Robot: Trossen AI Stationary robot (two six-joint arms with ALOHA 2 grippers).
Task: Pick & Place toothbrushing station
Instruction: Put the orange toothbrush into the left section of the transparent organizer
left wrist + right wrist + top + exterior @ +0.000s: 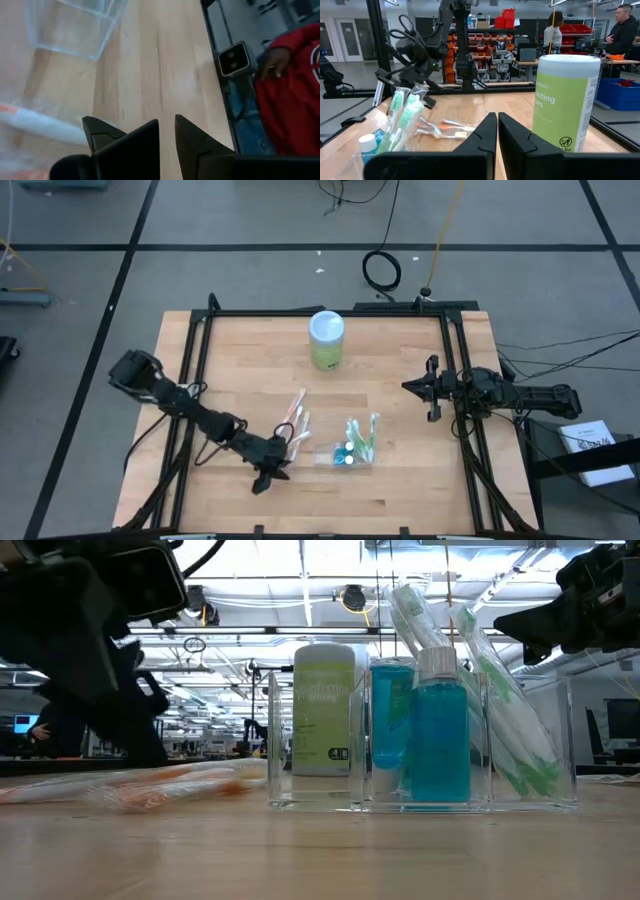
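Note:
A clear organizer (350,452) stands mid-table and holds green wrapped toothbrushes (500,710) and blue bottles (438,735). Orange wrapped toothbrushes (295,423) lie flat on the wood to its left, also seen in the low view (150,787). My left gripper (275,472) is shut, low over the table just nearer than those orange toothbrushes; one wrapped toothbrush (42,125) lies beside its finger, and nothing is between the fingers (135,145). My right gripper (412,387) is shut and waits at the table's right side, off the surface.
A green-and-white wipes canister (327,340) stands at the far middle of the table. The organizer's clear wall (75,30) is just ahead of my left gripper. A person in a red top (290,90) is beyond the table's edge. Bare wood lies along the near edge.

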